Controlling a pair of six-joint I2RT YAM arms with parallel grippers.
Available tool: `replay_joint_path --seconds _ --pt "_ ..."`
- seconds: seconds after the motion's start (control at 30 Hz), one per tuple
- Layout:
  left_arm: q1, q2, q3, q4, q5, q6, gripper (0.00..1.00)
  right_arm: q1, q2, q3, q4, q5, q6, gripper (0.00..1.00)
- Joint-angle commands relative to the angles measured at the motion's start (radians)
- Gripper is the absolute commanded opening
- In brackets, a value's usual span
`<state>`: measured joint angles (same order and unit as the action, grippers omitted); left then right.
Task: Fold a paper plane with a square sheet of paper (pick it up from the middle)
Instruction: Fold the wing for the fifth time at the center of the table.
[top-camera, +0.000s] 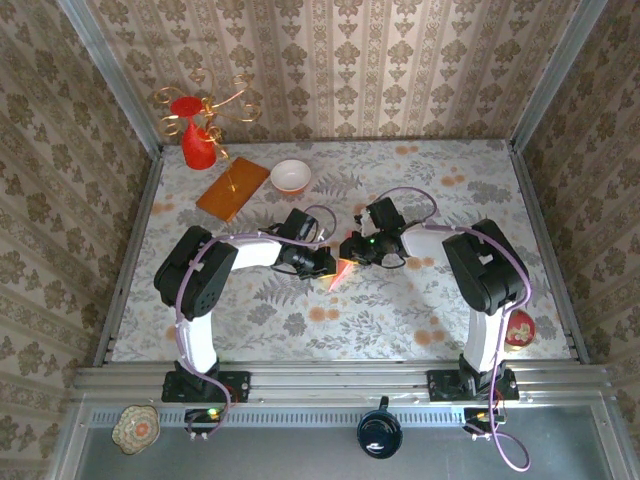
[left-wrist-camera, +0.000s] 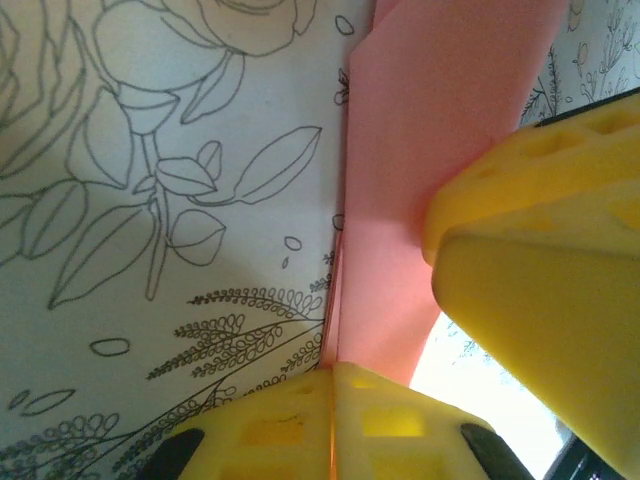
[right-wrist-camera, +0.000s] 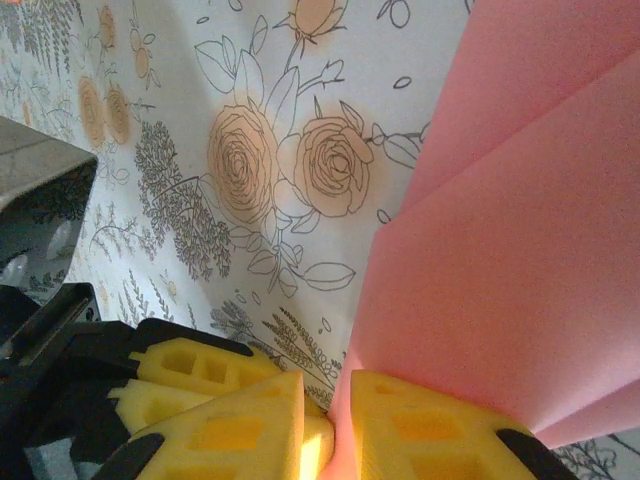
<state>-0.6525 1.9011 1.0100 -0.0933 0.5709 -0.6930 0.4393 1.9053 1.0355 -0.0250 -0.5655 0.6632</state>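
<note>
The pink sheet of paper (top-camera: 340, 274), folded into layers, hangs just above the flowered table at its middle, between both grippers. In the left wrist view the paper (left-wrist-camera: 430, 120) rises from my left gripper (left-wrist-camera: 333, 368), whose yellow fingers are shut on its lower edge. My right gripper's fingers (left-wrist-camera: 540, 280) press against the paper from the right. In the right wrist view the folded paper (right-wrist-camera: 500, 250) fans upward, and its bottom edge sits pinched in my right gripper (right-wrist-camera: 330, 388), leaving a narrow slit. From above, the left gripper (top-camera: 325, 265) and right gripper (top-camera: 352, 252) nearly touch.
A red vase (top-camera: 197, 140), an orange-brown wooden board (top-camera: 232, 188) and a white bowl (top-camera: 290, 176) stand at the back left. A red round object (top-camera: 520, 328) lies by the right arm's base. Patterned walls enclose the table on three sides.
</note>
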Motion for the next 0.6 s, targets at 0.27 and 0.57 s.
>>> replay_joint_path --seconds 0.27,0.57 --pt "0.017 0.053 -0.055 -0.008 -0.022 -0.036 0.10 0.006 0.052 0.046 -0.017 0.033 0.016 0.22" --pt "0.017 -0.044 -0.061 -0.004 -0.038 -0.044 0.13 0.011 0.055 0.069 -0.091 0.087 0.015 0.22"
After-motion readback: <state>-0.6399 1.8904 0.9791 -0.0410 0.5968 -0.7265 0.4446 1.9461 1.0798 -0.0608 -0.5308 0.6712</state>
